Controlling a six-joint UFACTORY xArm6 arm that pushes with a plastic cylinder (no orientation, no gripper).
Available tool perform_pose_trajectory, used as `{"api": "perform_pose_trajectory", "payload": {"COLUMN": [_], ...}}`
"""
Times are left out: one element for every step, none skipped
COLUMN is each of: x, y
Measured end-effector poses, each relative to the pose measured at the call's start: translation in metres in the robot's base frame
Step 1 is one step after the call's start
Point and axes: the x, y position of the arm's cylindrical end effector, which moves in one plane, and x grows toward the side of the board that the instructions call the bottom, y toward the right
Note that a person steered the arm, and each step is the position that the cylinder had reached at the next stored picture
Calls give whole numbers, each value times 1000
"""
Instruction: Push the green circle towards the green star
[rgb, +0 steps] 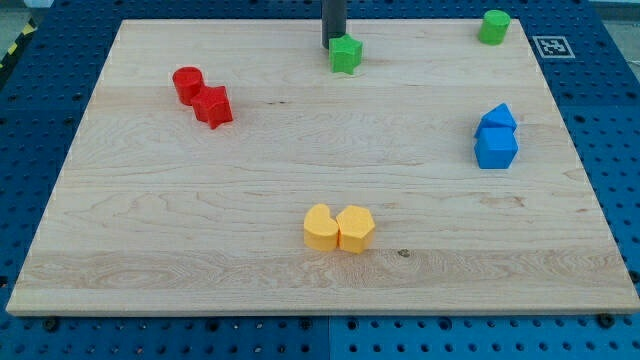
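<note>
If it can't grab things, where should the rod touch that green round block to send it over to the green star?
No gripping, only pushing. The green circle sits at the view's top right; the green star lies to its left and slightly lower. So my tip, now beside the star's left, should probably meet the circle's right side, a little above centre.

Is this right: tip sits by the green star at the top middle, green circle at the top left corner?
Not quite. The camera view shows the green circle at the view's top right corner, not the top left. The rest holds: my tip sits just left of the green star at the top middle.
</note>
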Motion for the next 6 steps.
{"api": "perform_pose_trajectory", "payload": {"x": [-9, -53, -56, -57, -57, -58], "y": [8, 60, 87, 127, 163, 220]}}
